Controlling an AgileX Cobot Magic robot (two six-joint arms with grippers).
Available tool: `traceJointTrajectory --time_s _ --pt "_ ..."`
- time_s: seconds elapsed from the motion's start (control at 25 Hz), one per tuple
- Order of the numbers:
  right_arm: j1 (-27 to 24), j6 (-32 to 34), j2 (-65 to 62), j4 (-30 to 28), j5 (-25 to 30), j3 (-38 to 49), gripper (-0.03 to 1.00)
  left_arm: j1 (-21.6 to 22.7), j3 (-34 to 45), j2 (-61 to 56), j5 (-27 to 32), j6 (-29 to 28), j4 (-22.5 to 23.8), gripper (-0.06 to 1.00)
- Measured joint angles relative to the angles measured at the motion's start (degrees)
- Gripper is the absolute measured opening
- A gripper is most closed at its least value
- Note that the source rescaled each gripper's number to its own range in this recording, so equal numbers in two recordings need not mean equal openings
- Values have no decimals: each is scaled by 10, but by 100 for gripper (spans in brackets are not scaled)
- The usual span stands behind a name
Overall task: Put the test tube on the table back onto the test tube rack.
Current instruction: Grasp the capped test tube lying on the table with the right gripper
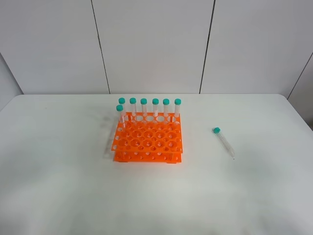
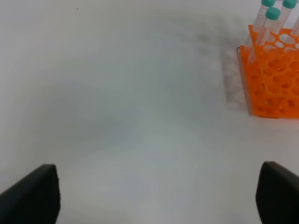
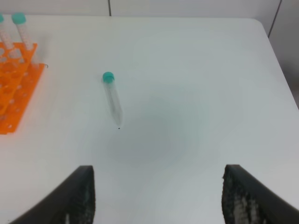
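Note:
A clear test tube [image 1: 224, 142] with a teal cap lies flat on the white table [image 1: 58, 186], to the right of the orange test tube rack [image 1: 148, 142]. It also shows in the right wrist view [image 3: 112, 99], lying ahead of my right gripper [image 3: 159, 196], whose jaws stand partly open and empty. The rack holds several upright teal-capped tubes [image 1: 155, 107] along its back row and left corner. My left gripper [image 2: 159, 196] is open and empty, with the rack's corner [image 2: 273, 79] ahead of it and off to one side. Neither gripper shows in the exterior high view.
White wall panels [image 1: 151, 44] stand behind the table's far edge. The table's rounded right corner [image 3: 259, 23] lies beyond the lying tube.

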Motion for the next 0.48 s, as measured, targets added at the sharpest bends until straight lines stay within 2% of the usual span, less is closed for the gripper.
traceJointTrajectory --time_s 0.48 --pt "0 0 0 0 0 0 63 0 0 0 0 0 0 100"
